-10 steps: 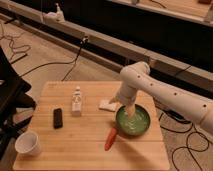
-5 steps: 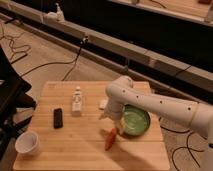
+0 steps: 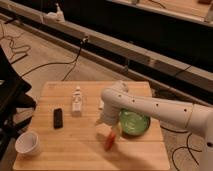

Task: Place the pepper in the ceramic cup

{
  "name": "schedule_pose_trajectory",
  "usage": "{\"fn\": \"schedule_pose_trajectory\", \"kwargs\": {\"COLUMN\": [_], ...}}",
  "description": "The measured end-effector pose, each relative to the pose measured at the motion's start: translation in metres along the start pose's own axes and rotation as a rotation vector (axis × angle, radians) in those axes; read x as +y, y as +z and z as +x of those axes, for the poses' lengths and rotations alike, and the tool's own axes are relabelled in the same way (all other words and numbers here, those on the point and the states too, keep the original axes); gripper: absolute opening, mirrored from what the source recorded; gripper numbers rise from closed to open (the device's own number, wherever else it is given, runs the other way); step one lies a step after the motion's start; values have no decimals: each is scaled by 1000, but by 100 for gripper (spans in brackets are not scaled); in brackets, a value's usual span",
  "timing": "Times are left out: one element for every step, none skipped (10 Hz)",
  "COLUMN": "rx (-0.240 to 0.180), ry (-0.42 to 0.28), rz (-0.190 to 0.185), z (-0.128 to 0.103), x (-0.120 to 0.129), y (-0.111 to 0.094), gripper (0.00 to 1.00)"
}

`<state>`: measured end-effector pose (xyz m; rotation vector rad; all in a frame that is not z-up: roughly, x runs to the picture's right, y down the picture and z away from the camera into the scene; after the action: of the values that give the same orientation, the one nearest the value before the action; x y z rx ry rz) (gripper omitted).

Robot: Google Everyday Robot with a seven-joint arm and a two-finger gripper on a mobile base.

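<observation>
At the near left corner of the wooden table [image 3: 65,156], about 8 o'clock from its middle, the ceramic cup [image 3: 27,144] stands upright with its mouth open and nothing visible inside. Well apart from it, at about 5 o'clock from the table's middle, the pepper [image 3: 109,142] lies on the wood. It is tilted, its upper end pointing toward 1 o'clock. The gripper [image 3: 115,131] hangs just over that upper end, its claw spread wide. Whether it touches the pepper I cannot tell. At 3 o'clock from the gripper, just beside it, sits the green bowl [image 3: 137,125], partly hidden by the white arm [image 3: 150,107], which reaches in from the right. At 9 o'clock from the table's middle a black slab [image 3: 58,118] lies flat. Near it, at 1 o'clock from the slab, a small white bottle [image 3: 77,100] lies on its side. Beyond the table's far edge, cables [image 3: 65,62] trail over the floor.
</observation>
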<state>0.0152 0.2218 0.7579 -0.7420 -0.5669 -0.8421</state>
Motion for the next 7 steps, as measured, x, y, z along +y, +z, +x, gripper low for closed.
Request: {"fn": "schedule_pose_trajectory", "kwargs": {"rx": [-7,-23,-38,-53,-56,-49,-42], "ry": [9,27,40,55,65,83,98], "rz": [-3,-10,-16,-17,-20,-20,-25], "z": [3,6,6,7,9,14,19], "x": [2,7,10,12,14,16,19], "y": [4,13,21,32,41,50,57], "gripper": [80,80,80,80,80,80,80]}}
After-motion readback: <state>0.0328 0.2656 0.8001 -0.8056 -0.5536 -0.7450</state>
